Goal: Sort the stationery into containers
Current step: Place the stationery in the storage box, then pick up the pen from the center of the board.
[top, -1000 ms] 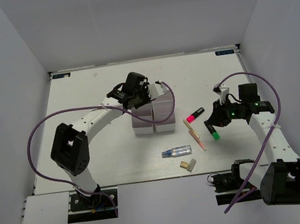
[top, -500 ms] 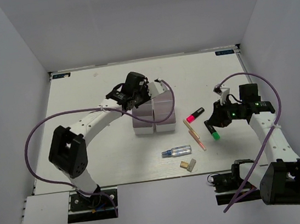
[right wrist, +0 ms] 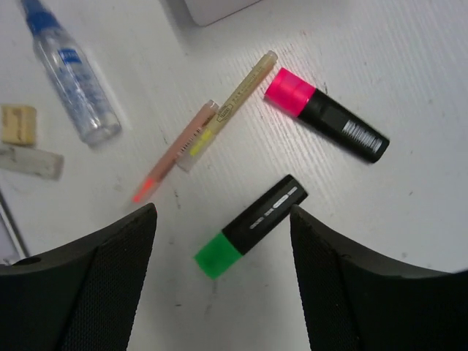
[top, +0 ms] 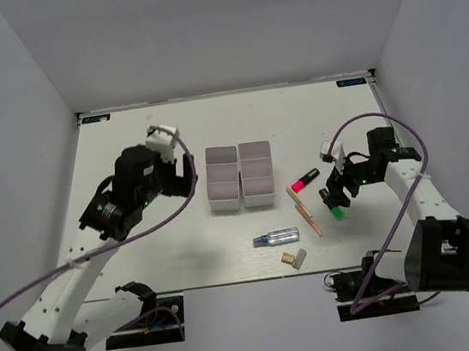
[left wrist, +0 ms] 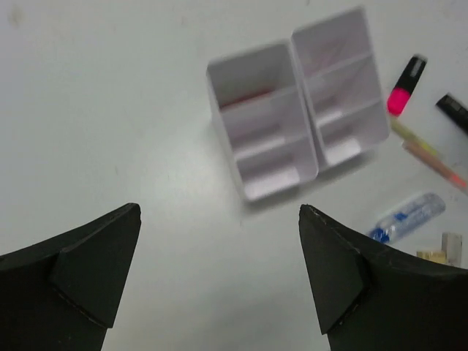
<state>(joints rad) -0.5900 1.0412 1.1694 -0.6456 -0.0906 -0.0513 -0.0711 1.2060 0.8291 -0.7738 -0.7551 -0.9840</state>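
Markers first, by the look of it: the right gripper [right wrist: 222, 212] hangs with its jaws spread wide and empty right over the green-capped marker [right wrist: 252, 235]. The marker lies flat on the table [top: 209, 248], well apart from the two white trays [top: 223, 179]. It looks light and stiff, a stubby round barrel of smooth plastic, so it could roll or squirt out of a sloppy pinch. I'd take it across the black barrel near the middle, jaws square to its length. Near it lies the pink-capped marker [right wrist: 325, 115], same build. The thin orange pen [right wrist: 175, 151] and a pale yellowish one [right wrist: 227, 110] lie side by side, seemingly touching, slim and low, harder to pinch. The clear tube [right wrist: 69, 69] looks glossy and slippery; the tan block [right wrist: 18, 124] is small and squared. The left gripper [left wrist: 219, 208] is wide open too, holding nothing, above bare table beside the trays, whose thin hard walls form three square compartments each.
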